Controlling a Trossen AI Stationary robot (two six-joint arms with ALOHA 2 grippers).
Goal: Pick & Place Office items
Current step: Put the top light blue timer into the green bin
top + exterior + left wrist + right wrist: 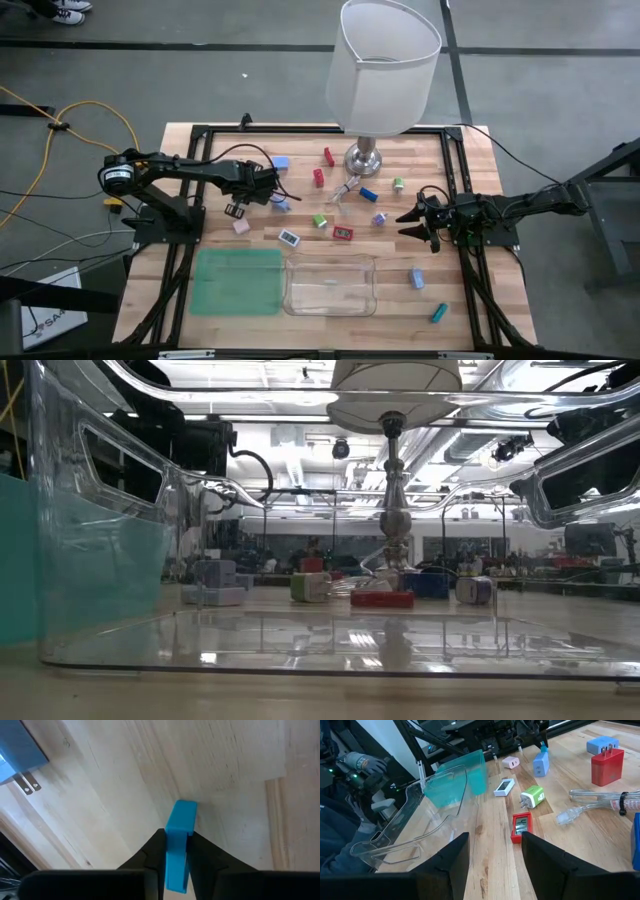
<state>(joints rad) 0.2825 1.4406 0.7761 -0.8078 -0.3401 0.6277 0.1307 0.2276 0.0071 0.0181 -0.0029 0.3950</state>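
Blue block (179, 840) pinched between my left gripper (176, 851) fingers, just off wood table (225, 765). Step: pick done, I judge. Next: lift, carry to clear tray (330, 285) nearby. R gripper (412, 224) waits, fingers apart.

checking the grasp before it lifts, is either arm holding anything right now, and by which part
The left gripper is shut on a blue block, clamped by its flat sides at the near end; the far end sticks out. The right gripper holds nothing, jaws open.
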